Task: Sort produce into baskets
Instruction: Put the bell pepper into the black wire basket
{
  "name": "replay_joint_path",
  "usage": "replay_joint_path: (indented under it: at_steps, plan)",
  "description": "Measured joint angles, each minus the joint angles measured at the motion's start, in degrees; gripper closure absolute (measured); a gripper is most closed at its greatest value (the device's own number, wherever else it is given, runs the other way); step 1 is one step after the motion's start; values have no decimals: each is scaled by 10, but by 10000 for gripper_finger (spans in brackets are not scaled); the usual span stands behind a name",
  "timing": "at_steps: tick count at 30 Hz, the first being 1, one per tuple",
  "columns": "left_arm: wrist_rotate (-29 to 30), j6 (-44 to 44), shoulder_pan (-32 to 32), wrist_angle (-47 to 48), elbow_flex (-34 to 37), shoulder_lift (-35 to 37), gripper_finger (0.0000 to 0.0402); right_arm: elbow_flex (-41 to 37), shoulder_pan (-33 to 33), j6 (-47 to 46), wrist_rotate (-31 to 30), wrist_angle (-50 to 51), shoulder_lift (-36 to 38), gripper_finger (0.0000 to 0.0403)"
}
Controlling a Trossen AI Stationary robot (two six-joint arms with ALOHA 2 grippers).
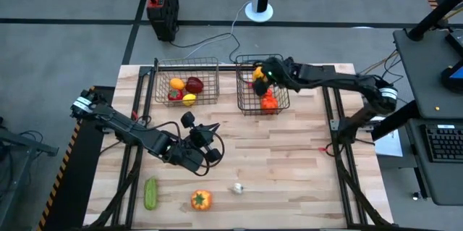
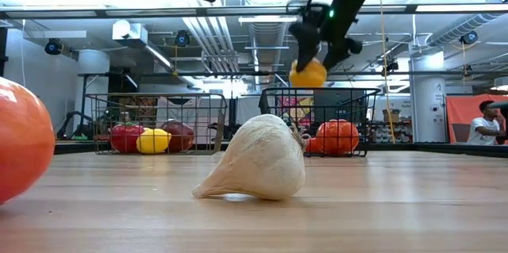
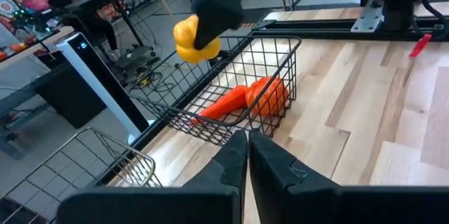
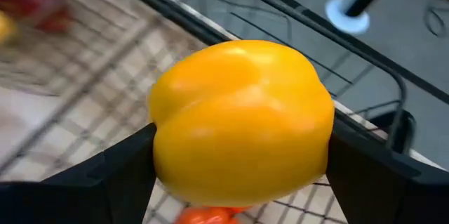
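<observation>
The right gripper (image 1: 257, 76) hangs over the right basket (image 1: 282, 104) near the table's far edge, its fingers opening around a yellow pepper (image 4: 242, 122) above the basket's open top, clear of the wire. Inside that basket lie a carrot (image 3: 224, 102) and an orange pepper (image 3: 270, 94), touching each other near the basket's front wall. The left basket (image 1: 160, 75) sits just beside it along the same far edge and holds a red tomato (image 2: 125, 137), a lemon (image 2: 154, 139), a dark red apple (image 1: 194, 84) and an orange (image 1: 176, 83). The left gripper (image 1: 215, 129) waits above the middle of the table, empty, its fingers (image 3: 231, 161) nearly pressed together. Near the table's front edge lie a cucumber (image 1: 150, 193), a second orange pepper (image 1: 201, 200) and a garlic bulb (image 2: 255, 159), all apart from each other.
</observation>
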State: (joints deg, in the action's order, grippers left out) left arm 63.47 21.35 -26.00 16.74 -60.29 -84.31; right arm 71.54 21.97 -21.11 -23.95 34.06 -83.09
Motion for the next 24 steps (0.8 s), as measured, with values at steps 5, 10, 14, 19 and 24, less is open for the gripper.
replay_joint_path:
  at_steps: [5, 10, 14, 19, 24]
  plan:
    - [0, 7, -2, 4, 0, 0, 402, 5, 48, 1, 0, 2, -48, 59]
    - [-1, 17, -3, 9, 0, 0, 402, 11, 67, 1, 0, 1, -79, 53]
    - [-1, 18, -3, 11, 0, 0, 402, 15, 65, 7, 2, -1, -86, 40]
    - [-1, 22, -4, 11, 0, 0, 402, 15, 66, 2, 0, -1, -88, 36]
    - [-1, 22, -6, 11, 0, 0, 402, 16, 66, 11, 0, -5, -82, 35]
